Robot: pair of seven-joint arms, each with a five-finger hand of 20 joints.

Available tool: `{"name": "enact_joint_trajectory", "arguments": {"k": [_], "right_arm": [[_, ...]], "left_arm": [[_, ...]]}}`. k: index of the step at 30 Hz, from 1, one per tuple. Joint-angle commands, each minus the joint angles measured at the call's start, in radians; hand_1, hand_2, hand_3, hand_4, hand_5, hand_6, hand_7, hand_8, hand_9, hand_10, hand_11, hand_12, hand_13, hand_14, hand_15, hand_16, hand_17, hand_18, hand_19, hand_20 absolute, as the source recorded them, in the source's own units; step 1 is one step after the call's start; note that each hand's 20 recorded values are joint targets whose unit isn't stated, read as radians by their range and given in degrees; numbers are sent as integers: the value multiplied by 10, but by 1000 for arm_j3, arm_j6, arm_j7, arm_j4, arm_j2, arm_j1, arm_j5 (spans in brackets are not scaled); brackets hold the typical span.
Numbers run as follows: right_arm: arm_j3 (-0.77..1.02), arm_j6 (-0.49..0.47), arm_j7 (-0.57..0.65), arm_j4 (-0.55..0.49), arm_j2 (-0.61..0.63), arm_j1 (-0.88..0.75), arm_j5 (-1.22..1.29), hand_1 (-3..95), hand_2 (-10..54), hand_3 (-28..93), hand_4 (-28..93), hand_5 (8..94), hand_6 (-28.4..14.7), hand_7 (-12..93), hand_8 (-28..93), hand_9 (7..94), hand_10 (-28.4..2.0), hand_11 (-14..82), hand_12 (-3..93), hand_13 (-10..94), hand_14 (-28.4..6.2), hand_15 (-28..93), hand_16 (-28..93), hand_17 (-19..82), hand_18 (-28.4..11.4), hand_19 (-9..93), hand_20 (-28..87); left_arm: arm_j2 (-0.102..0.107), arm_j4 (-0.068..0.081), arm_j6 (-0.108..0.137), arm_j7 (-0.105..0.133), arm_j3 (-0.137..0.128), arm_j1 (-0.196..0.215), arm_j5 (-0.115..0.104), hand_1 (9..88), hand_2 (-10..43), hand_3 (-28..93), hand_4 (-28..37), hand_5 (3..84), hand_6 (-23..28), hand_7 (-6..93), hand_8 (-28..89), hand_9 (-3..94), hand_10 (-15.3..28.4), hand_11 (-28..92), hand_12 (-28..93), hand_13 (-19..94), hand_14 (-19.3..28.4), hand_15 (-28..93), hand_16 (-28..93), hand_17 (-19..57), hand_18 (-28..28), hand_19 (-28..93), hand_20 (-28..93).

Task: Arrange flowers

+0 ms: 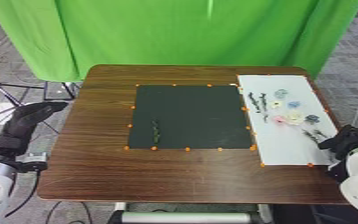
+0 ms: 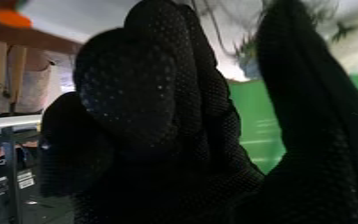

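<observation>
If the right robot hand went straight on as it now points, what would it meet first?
The right robot hand would likely meet the leafy sprigs just ahead, though its height is unclear.

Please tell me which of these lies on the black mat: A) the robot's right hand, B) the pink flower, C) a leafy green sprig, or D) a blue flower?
C: a leafy green sprig lies toward the near left part of the black mat, while the pink flower is on the white sheet.
</observation>
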Motion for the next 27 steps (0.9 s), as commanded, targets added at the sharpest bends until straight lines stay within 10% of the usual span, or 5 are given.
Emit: {"name": "enact_joint_trajectory", "arguments": {"k": [1, 27], "right_arm": [[-32, 78, 17, 13, 8, -2, -53, 597, -95, 424, -56, 762, -56, 291, 168, 903, -125, 309, 237, 937, -31, 500, 227, 736, -45, 822, 370], [-99, 330, -72, -276, -71, 89, 291, 636, -95, 505, -75, 803, -61, 300, 177, 937, -122, 337, 230, 937, -21, 582, 181, 776, -33, 853, 351]], "left_arm": [[-6, -2, -10, -11, -2, 3, 3, 230, -26, 641, -201, 503, 30, 150, -61, 410, 130, 136, 111, 267, 140, 61, 17, 12, 92, 4, 132], [15, -2, -14, -15, -7, -4, 0, 229, -25, 642, -200, 502, 30, 150, -61, 410, 130, 138, 111, 266, 141, 61, 17, 12, 92, 4, 132]]}}
